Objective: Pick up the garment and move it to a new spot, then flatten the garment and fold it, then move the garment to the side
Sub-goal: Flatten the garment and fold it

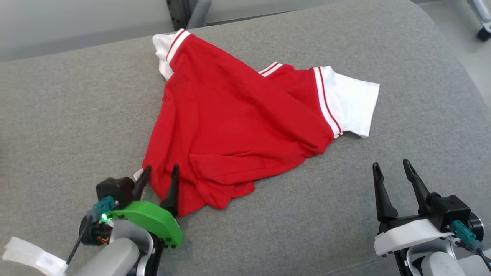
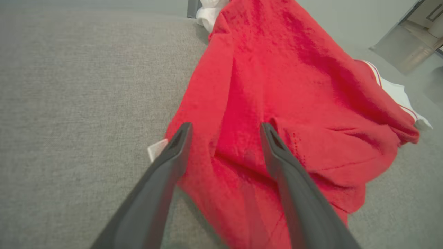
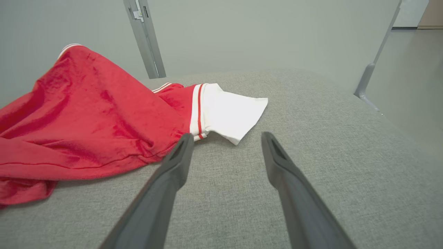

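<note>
While the garment (image 1: 238,126) lies crumpled at the middle of the grey upholstered surface (image 1: 57,115), flattening, folding and the move aside are judged outstanding | left gripper (image 1: 161,168): fingers spread, straddling near hem, nothing gripped | right gripper (image 1: 390,163): fingers spread, held clear of cloth

The left tool (image 2: 225,128), fingers apart, straddles the red garment (image 2: 277,69) on grey upholstery (image 2: 69,103).
</note>
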Robot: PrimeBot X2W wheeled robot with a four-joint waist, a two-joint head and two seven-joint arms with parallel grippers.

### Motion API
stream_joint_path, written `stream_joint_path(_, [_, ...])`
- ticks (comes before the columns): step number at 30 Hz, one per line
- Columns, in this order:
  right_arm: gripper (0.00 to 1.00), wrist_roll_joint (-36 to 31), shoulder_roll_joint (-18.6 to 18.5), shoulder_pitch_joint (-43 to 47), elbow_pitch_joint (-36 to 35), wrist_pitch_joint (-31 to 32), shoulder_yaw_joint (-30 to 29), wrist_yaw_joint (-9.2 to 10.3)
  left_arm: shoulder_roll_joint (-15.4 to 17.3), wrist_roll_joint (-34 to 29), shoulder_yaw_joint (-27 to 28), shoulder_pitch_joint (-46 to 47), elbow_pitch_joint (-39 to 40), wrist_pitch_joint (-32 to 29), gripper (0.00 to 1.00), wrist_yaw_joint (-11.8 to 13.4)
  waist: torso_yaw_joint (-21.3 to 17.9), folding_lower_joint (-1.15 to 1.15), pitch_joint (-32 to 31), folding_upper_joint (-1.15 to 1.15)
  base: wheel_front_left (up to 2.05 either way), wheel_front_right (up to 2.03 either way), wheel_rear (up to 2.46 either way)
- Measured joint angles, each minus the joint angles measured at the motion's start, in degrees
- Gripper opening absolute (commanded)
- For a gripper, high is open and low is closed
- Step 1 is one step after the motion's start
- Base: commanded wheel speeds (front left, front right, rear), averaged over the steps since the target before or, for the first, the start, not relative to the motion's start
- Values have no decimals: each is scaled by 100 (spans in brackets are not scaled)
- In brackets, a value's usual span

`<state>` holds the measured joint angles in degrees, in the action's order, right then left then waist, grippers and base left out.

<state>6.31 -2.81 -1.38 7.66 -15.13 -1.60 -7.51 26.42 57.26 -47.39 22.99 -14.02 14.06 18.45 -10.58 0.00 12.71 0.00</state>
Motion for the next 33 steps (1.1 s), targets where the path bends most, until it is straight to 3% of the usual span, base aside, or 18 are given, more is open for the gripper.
stream_joint_path(9, [100, -51, 1, 19, 12, 0, 79, 0, -266, 261, -122, -135, -604, -287, 100, -35, 274, 0, -211, 0, 0, 0, 0])
stream_joint_path(15, [100, -62, 1, 91, 24, 0, 90, 0, -523, 528, -110, -219, -717, -385, 100, -355, 201, 0, -240, 0, 0, 0, 0])
stream_joint_path(16, [100, -62, 1, 98, 27, 0, 89, 0, -550, 601, -121, -237, -762, -426, 44, -393, 186, 0, -242, 0, 0, 0, 0])
stream_joint_path(17, [100, -59, 1, 98, 25, 0, 88, 0, -558, 626, -134, -246, -814, -449, 0, -433, 171, 0, -240, 0, 0, 0, 0])
stream_joint_path(21, [100, -22, 0, 101, 18, 0, 74, 0, -487, 727, -84, -248, -802, -517, 0, -594, 130, 0, -231, 0, 0, 0, 0])
stream_joint_path(23, [100, -5, 0, 116, 14, 0, 62, 0, -299, 746, -32, -246, -683, -565, 0, -635, 142, 0, -230, 0, 0, 0, 0])
stream_joint_path(28, [100, 15, 0, 148, 14, 0, 14, 0, 374, 769, 132, -208, -30, -821, 0, -679, 202, 0, -235, 0, 0, 0, 0])
stream_joint_path(33, [100, 14, 0, 193, 24, 0, 20, 0, 1295, 761, 100, -106, 856, -1519, 0, -795, 307, 0, -256, 0, 0, 0, 0])
